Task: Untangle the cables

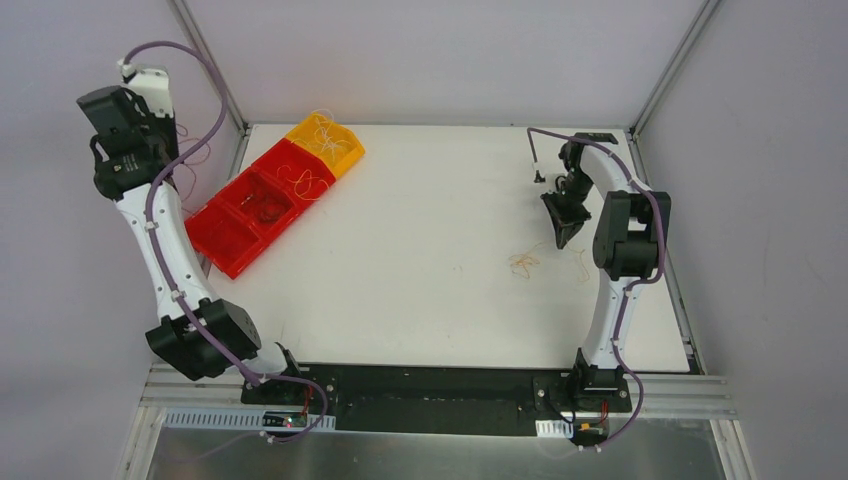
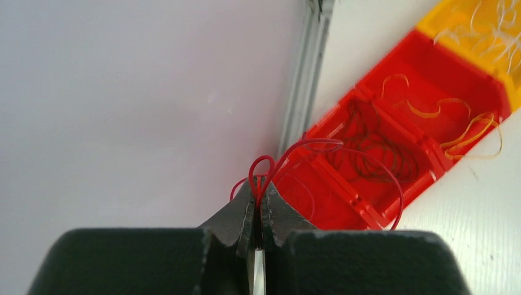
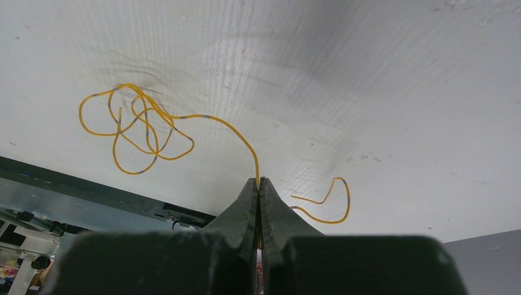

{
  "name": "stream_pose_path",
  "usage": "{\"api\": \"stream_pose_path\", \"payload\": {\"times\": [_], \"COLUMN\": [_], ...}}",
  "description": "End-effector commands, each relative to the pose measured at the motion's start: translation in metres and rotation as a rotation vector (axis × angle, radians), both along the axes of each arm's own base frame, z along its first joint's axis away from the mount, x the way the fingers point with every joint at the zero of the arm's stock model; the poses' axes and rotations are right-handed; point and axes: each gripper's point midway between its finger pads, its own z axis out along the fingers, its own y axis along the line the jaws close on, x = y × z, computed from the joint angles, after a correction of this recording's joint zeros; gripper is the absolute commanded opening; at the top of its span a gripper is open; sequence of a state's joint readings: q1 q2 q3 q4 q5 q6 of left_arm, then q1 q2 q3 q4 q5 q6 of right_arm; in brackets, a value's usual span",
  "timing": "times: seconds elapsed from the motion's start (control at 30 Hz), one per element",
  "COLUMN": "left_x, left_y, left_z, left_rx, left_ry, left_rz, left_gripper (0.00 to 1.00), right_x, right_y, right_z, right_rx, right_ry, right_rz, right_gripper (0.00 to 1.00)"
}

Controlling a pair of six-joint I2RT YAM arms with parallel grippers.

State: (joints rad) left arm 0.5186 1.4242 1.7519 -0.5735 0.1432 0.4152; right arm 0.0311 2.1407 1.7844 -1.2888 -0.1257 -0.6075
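Observation:
My left gripper (image 2: pixel 259 184) is shut on a thin red cable (image 2: pixel 313 142) that loops out past its tips, held up beside the wall to the left of the bins. In the top view this gripper (image 1: pixel 172 130) is at the far left. My right gripper (image 3: pixel 259 181) is shut on a yellow cable (image 3: pixel 203 116), whose far part lies in a loose tangle on the table. Its short free end (image 3: pixel 347 200) curls to the right. In the top view the right gripper (image 1: pixel 561 238) hangs just above that yellow cable (image 1: pixel 523 263).
A row of bins lies at the table's left: red compartments (image 1: pixel 232 252) and a yellow one (image 1: pixel 347 152). They hold dark cables (image 2: pixel 375 147), orange cables (image 2: pixel 470 126) and white cables (image 2: pixel 485 24). A metal frame post (image 2: pixel 304 67) stands next to the bins.

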Motion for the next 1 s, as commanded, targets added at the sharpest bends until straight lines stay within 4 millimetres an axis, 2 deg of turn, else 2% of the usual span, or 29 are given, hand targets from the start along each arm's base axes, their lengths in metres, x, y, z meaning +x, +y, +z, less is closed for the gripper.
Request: {"api": "stream_pose_path", "payload": {"times": [0.0, 0.2, 0.33, 0.43, 0.57, 0.7, 0.77, 0.8, 0.9, 0.97], "left_x": [-0.004, -0.01, 0.006, 0.022, 0.032, 0.026, 0.021, 0.02, 0.018, 0.016], "left_y": [-0.004, -0.007, -0.009, -0.009, 0.01, 0.029, 0.032, 0.031, 0.015, 0.002], "left_z": [-0.044, -0.144, -0.206, -0.239, -0.271, -0.294, -0.295, -0.292, -0.267, -0.245], "left_rx": [-0.018, -0.134, -0.273, -0.348, -0.267, -0.203, -0.172, -0.169, -0.181, -0.209], "left_ry": [0.069, 0.251, 0.325, 0.365, 0.41, 0.497, 0.52, 0.516, 0.451, 0.398], "left_rz": [-0.035, -0.028, -0.021, 0.001, 0.062, 0.132, 0.14, 0.13, 0.062, 0.031], "left_gripper": [0.0, 0.0, 0.0, 0.0, 0.0, 0.0, 0.0, 0.1, 0.5, 0.66], "right_x": [-0.006, -0.008, -0.007, -0.004, -0.001, -0.001, 0.002, 0.003, 0.007, 0.012], "right_y": [0.0, 0.0, 0.002, 0.006, 0.013, 0.025, 0.034, 0.04, 0.063, 0.079], "right_z": [0.009, 0.011, 0.012, 0.017, 0.028, 0.042, 0.052, 0.057, 0.077, 0.093], "right_rx": [-0.02, -0.019, -0.021, -0.015, 0.023, 0.096, 0.152, 0.186, 0.303, 0.38], "right_ry": [0.036, 0.041, 0.052, 0.048, 0.03, 0.014, -0.015, -0.03, -0.082, -0.13], "right_rz": [0.012, 0.009, 0.015, 0.022, 0.024, 0.026, 0.022, 0.017, 0.003, -0.012], "right_gripper": [0.0, 0.0, 0.0, 0.0, 0.0, 0.0, 0.0, 0.0, 0.0, 0.0]}}
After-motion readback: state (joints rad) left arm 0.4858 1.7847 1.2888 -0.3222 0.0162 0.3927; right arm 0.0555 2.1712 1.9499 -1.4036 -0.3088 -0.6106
